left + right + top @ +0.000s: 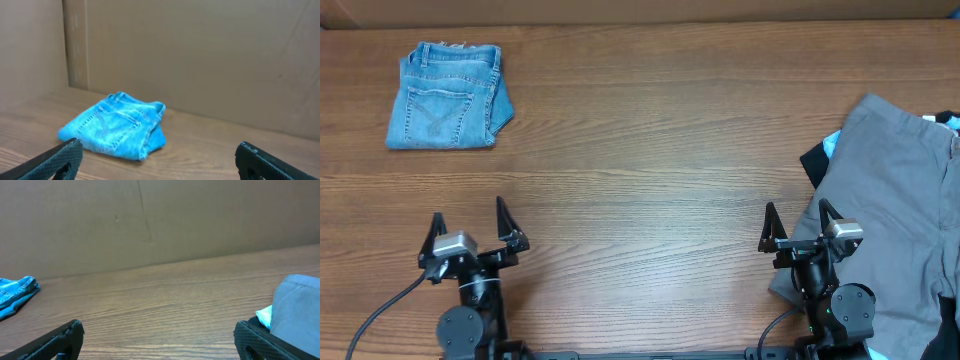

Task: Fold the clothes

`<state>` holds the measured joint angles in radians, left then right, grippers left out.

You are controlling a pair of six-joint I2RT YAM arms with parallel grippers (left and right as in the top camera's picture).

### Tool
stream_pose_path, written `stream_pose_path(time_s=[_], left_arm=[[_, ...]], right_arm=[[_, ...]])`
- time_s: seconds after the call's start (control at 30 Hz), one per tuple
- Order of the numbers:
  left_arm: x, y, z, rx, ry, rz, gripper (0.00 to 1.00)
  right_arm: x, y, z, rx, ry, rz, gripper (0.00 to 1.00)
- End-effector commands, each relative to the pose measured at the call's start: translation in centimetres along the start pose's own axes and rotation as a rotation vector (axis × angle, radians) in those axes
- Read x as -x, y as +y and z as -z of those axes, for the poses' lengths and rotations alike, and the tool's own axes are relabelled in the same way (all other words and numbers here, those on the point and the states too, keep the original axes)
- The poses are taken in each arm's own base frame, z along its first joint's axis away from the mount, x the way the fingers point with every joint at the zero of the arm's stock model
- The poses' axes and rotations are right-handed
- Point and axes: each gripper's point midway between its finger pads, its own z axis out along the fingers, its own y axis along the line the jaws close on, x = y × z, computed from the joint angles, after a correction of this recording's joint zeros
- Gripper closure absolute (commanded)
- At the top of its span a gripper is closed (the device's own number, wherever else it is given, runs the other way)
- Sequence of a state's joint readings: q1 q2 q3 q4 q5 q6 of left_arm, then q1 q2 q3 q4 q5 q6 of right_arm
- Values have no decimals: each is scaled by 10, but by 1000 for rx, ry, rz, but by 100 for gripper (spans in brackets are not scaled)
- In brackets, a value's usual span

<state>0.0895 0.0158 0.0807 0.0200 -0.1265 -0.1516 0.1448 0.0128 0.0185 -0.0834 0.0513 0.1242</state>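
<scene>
Wood-grain table (650, 150): folded jeans (448, 97) far-left corner; grey trousers (895, 190) over black (815, 163) & pale-blue pieces (833, 142) at right edge.

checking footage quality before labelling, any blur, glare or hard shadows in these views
Overhead: sharp, evenly lit, no glare or hard shadows around the folded jeans. Left wrist: jeans look oversaturated and soft. Right wrist: soft too, grey trousers blurred at the frame edge.
</scene>
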Motion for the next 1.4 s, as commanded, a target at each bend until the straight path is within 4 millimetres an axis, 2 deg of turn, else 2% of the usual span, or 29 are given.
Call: stream_pose_path(time_s=[0.0,0.07,0.13,1.37], left_arm=[[-39,2,-2,-7,84,22,0],[-51,4,0,1,133,17,0],[-55,5,0,3,149,15,0],[-56,5,0,4,151,15,0]], right_arm=[[-2,-1,0,-2,-2,-4,0],[-2,-1,0,-2,-2,-4,0],[-2,-1,0,-2,-2,-4,0],[-2,-1,0,-2,-2,-4,0]])
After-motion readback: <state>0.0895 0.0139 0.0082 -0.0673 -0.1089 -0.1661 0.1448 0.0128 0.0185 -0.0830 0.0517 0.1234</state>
